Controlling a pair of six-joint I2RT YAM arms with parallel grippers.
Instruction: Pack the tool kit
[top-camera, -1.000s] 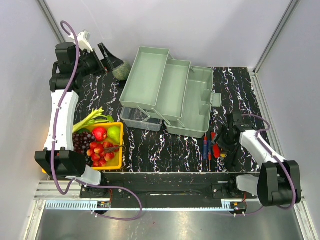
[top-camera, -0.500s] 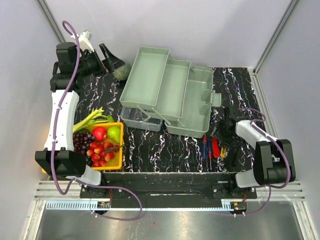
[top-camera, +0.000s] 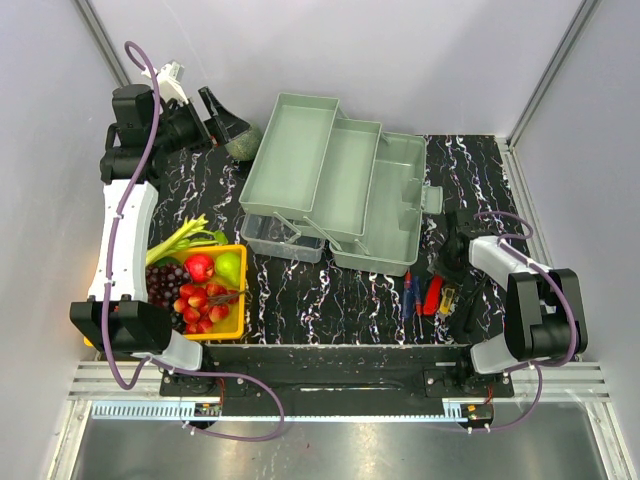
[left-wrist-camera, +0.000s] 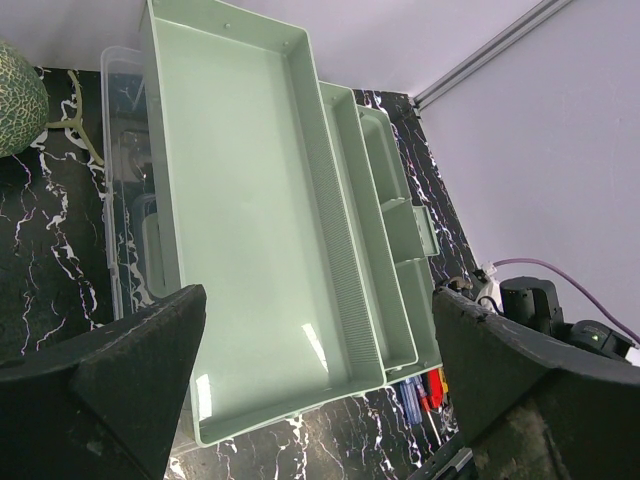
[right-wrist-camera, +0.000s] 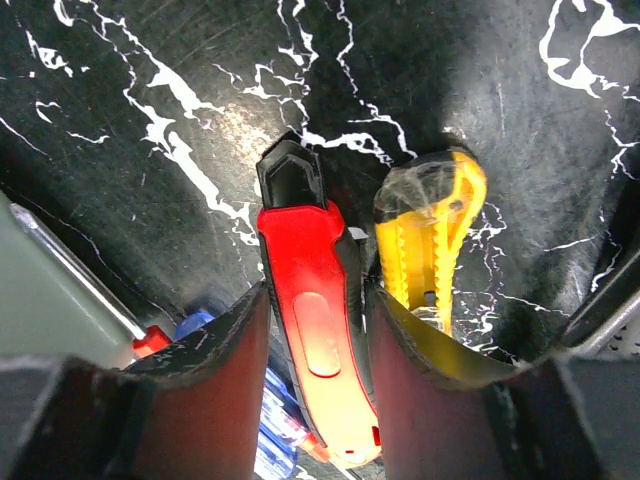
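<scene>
Black, white-veined surface (top-camera: 330, 300) enclosed by pale walls, viewed from above and from both wrists. Tool kit: the pale grey-green toolbox (top-camera: 395, 205) stands open at the middle of the far edge, its fold-out trays (top-camera: 295, 155) stepped up and out toward the far left corner. A clear plastic box (top-camera: 270, 240) sits just beside its near left side. Several hand tools lie side by side near the near right corner, apart from the toolbox, among them a blue-handled screwdriver (top-camera: 408, 293), a red cutter (top-camera: 432, 296) and a yellow cutter (right-wrist-camera: 430, 240). Right tool (right-wrist-camera: 318, 310): lowered over the red cutter, one finger close against each long side, the cutter lying on the surface. Whether the fingers actually clamp it cannot be told. The yellow cutter lies just outside one finger. Left tool (left-wrist-camera: 315, 330): raised near the far left corner, fingers spread wide and holding nothing, facing the upper tray. A melon (top-camera: 243, 143) rests at the far left corner. A yellow fruit tray (top-camera: 241, 300) sits at the near left edge.
</scene>
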